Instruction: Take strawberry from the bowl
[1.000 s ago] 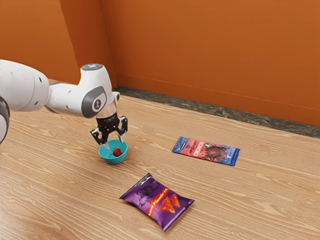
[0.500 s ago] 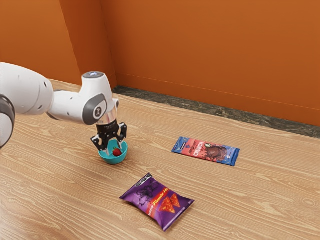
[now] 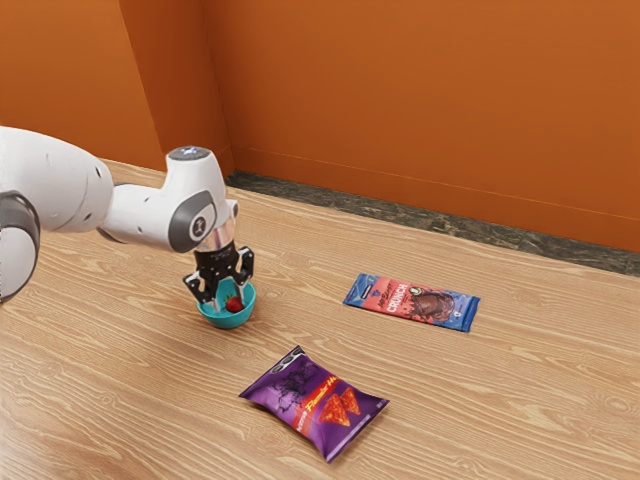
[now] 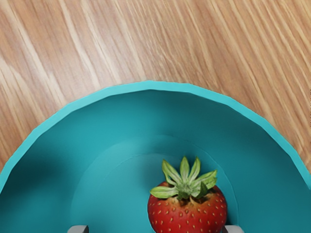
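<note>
In the wrist view, the green leaves and seeds of the strawberry (image 4: 187,213) can be made out inside the turquoise bowl (image 4: 150,86), off-centre on its floor; one fingertip is seen right by the fruit, the other well apart from it. In the exterior view, the gripper (image 3: 228,300) is seen pointed down into the bowl, its fingers spread, with nothing pinched. "CRUNCH" can be read on the blue and red chocolate bar (image 3: 412,302); on the purple chip bag (image 3: 315,402), lettering like "Flamin' H" is partly legible. The fingers are ringed by the bowl's rim, so sideways room is bounded by its wall. Table (image 3: 520,400) surface is seen between the bowl and both packets.
</note>
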### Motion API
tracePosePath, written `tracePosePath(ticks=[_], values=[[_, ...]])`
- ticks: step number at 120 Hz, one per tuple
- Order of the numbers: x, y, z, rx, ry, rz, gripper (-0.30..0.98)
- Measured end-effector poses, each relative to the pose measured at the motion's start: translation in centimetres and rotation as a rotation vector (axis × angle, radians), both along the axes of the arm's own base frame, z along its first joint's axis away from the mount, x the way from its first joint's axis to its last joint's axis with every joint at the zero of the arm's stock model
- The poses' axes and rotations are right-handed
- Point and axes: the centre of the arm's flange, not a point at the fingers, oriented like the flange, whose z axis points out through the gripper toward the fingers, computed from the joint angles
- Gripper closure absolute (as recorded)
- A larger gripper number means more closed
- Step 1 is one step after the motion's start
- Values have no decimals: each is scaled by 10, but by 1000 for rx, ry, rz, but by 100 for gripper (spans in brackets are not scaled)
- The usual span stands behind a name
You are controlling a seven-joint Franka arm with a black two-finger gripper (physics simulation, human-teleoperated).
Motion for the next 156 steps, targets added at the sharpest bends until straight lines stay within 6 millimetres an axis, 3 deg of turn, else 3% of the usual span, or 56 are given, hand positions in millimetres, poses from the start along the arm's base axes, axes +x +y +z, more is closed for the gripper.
tracePosePath(ticks=[74,137,156], values=[[13,6,-18,9,9,11,37],[12,6,-17,15,13,16,64],[14,5,-8,20,1,19,70]])
